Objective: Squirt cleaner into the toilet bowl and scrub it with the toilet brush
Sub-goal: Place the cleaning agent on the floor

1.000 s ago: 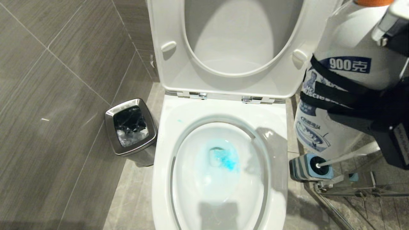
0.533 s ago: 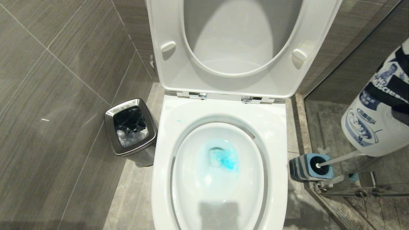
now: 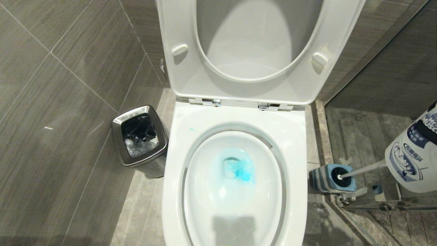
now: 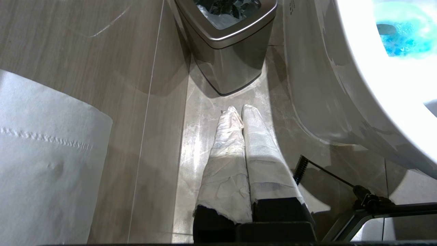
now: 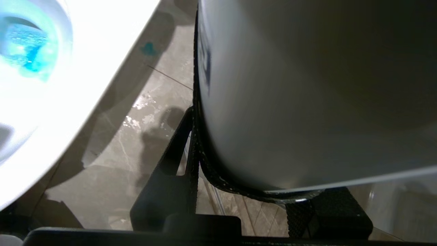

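The toilet bowl point(image 3: 235, 191) lies open, seat and lid point(image 3: 259, 51) tipped up against the wall. A pool of turquoise cleaner point(image 3: 240, 169) sits in the water at the bottom of the bowl, and a small blue-green speck marks the rim at the back left.

A white cleaner bottle point(image 3: 414, 157) with blue printed labels shows at the right edge of the head view, off to the right of the toilet and above the floor. In the right wrist view the bottle point(image 5: 307, 95) fills most of the picture, with the right gripper point(image 5: 245, 191) partly closed around its wide body and a black strap running under it.

The toilet brush point(image 3: 362, 169) stands in its blue-grey holder point(image 3: 327, 177) on the floor just right of the toilet, its white handle leaning to the right and passing behind the bottle.

A steel bin point(image 3: 140, 136) stands on the floor to the left of the toilet. The left gripper point(image 4: 242, 112) hangs low in front of the bin, between the wall and the toilet, its cloth-wrapped fingers point(image 4: 225, 150) pressed together and holding nothing. A sheet of toilet paper point(image 4: 44, 150) hangs beside it
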Controlling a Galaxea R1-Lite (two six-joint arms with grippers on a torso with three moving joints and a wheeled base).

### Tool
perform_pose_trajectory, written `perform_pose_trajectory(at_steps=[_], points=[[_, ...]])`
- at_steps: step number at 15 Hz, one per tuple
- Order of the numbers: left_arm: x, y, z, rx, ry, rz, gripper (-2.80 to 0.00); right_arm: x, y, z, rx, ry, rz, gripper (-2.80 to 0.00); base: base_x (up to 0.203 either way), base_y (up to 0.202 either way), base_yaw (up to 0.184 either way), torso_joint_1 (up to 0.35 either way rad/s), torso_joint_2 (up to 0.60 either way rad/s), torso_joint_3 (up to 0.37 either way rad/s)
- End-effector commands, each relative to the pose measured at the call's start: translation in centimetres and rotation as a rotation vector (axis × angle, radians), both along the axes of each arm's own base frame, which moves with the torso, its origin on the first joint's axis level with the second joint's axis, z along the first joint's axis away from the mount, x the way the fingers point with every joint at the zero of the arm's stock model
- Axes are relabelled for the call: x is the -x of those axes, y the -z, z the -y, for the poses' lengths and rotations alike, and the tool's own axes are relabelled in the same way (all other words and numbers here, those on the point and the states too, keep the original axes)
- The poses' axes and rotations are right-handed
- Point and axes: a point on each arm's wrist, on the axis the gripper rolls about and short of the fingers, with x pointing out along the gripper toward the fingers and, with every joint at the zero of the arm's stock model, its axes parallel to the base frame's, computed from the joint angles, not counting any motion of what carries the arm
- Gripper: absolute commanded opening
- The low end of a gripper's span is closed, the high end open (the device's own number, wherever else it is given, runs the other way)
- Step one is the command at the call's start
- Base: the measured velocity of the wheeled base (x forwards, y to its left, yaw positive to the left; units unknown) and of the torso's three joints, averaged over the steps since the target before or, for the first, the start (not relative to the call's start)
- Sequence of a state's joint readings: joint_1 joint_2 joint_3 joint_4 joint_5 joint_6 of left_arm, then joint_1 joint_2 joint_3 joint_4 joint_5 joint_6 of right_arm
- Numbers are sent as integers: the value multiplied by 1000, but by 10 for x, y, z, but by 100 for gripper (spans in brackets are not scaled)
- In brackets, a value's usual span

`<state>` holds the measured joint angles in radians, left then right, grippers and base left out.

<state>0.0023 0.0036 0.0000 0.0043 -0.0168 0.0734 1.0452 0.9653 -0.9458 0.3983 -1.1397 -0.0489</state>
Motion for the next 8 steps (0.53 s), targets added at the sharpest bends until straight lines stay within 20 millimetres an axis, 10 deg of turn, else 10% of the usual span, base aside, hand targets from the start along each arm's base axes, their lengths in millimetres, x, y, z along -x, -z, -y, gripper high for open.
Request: perform_pose_trajectory(at_steps=[1,8], points=[[0,0,0,0,-1,0,-280,-16,-5,-11,15,64,-22,-280,0,0,0,0,0,0],[0,0,0,0,1,0,-280,-142,-12,-39,-143,191,-80,-280,0,0,0,0,0,0]])
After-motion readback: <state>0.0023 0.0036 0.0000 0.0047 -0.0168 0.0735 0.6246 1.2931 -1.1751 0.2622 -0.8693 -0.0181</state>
